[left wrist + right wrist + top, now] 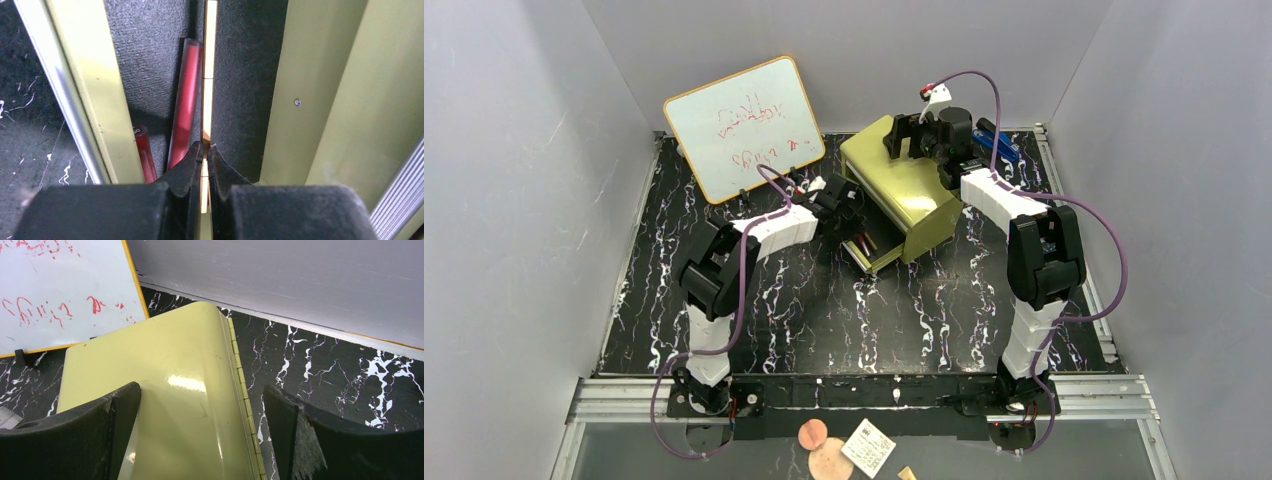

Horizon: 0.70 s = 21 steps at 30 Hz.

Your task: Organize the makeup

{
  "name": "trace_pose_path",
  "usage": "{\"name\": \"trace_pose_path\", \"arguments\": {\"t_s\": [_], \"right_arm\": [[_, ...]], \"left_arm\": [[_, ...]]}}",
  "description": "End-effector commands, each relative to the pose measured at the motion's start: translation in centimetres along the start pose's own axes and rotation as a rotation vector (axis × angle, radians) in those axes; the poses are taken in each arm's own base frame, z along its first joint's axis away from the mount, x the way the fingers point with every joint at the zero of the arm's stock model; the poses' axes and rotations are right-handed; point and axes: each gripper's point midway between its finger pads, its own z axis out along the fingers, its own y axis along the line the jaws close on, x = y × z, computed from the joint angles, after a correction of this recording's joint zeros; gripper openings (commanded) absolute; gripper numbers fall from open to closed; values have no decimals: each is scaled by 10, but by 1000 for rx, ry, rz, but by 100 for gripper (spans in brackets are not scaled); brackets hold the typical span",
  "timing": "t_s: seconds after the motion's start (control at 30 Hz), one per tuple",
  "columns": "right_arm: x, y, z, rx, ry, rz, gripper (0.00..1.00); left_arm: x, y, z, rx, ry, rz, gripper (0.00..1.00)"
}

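chest [902, 185] olive-yellow | table [824, 310] black, white-veined | pencil [184, 105] dark-red | slim stick [209, 45] seemingly tan

white-and-black arms [776, 228], purple cables [742, 292]

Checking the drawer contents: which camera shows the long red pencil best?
Left wrist view: the long red pencil lies close up in the drawer. The top view shows only a reddish sliver; the right wrist view shows none of it.

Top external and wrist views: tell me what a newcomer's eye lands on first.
The olive-yellow drawer chest stands back-centre, a drawer pulled open, with a red-scribbled whiteboard to its left. In the drawer the left claw is shut on a tan pencil beside a dark-red pencil; the right claw hangs open over the chest's lid.
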Motion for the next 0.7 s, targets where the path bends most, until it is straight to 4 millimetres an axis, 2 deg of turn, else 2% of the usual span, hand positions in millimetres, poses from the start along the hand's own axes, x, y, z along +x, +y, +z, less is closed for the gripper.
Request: {"name": "trace_pose_path", "arguments": {"t_s": [0.0, 0.17, 0.3, 0.5, 0.67], "right_arm": [[261, -7, -70, 62, 827, 80, 99], [260, -6, -70, 62, 824, 80, 99], [261, -7, -70, 63, 826, 79, 99], [261, -7, -70, 62, 827, 81, 99], [260, -7, -70, 62, 825, 80, 99]], "left_arm": [[-6, 17, 2, -79, -57, 62, 0], [-2, 19, 10, -97, -39, 96, 0], [1, 18, 12, -99, -26, 116, 12], [-5, 12, 9, -104, -39, 144, 25], [-13, 2, -2, -100, -71, 179, 24]]}}
